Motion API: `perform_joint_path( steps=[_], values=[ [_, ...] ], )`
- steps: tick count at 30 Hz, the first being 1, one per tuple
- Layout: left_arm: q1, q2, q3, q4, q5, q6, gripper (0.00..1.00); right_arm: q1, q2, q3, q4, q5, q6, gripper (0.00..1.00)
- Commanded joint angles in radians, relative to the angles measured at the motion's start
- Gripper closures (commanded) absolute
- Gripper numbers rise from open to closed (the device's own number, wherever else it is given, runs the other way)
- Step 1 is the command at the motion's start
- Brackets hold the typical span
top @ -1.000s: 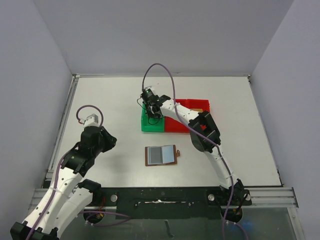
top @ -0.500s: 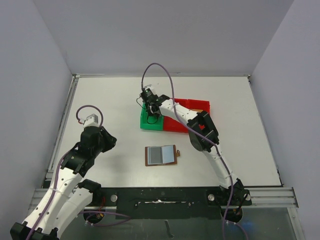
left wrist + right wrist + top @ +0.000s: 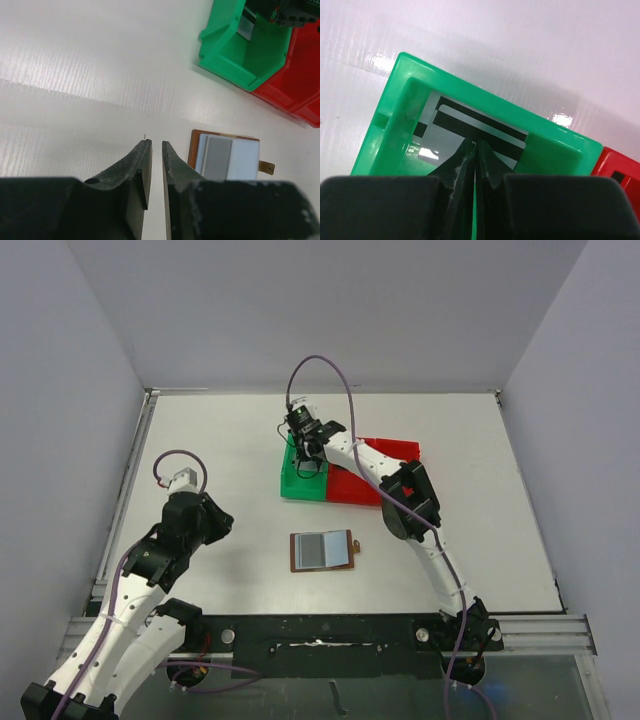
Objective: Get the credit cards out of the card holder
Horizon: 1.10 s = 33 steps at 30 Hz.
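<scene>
The card holder (image 3: 341,550) lies open on the table, brown with pale inner pockets, and a grey credit card (image 3: 316,551) shows in its left half. The left wrist view has the holder (image 3: 194,148) and the card (image 3: 219,159) just right of my left gripper (image 3: 154,142), whose jaws stand a narrow gap apart with nothing between them. My right gripper (image 3: 476,144) is shut, its tips down inside the green bin (image 3: 395,115) over two grey credit cards (image 3: 451,131) with black stripes. From above, that gripper (image 3: 306,458) hangs over the bin (image 3: 298,485).
A red bin (image 3: 396,452) stands against the green bin's right side; it shows too in the left wrist view (image 3: 295,75). My left gripper (image 3: 225,525) hovers left of the card holder. Grey walls close in the table on three sides.
The right wrist has shifted a little toward the far side over the green bin, so more of the bin shows. The left arm and card holder have not moved.
</scene>
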<state>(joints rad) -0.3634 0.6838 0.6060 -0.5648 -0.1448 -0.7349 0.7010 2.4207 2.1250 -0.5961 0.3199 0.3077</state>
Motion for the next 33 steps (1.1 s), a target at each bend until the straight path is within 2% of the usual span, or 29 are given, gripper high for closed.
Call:
perform_joint_path(
  steps=[1,6,11,25,33],
  values=[
    [0.007,-0.004,0.021,0.051,0.005,0.017,0.86,0.019,-0.066,-0.035,0.050,-0.075,0.026,0.98],
    [0.007,-0.007,0.023,0.048,0.004,0.017,0.86,0.052,-0.055,-0.031,0.038,-0.074,0.051,0.98],
    [0.007,-0.009,0.024,0.047,0.005,0.017,0.86,0.069,-0.054,-0.064,0.052,0.025,0.076,1.00],
    [0.007,-0.007,0.023,0.051,0.006,0.021,0.86,0.036,-0.025,-0.102,0.058,0.030,0.101,1.00],
    [0.007,-0.003,0.024,0.050,0.012,0.023,0.86,0.019,-0.009,-0.077,0.061,0.106,0.066,1.00]
  ],
)
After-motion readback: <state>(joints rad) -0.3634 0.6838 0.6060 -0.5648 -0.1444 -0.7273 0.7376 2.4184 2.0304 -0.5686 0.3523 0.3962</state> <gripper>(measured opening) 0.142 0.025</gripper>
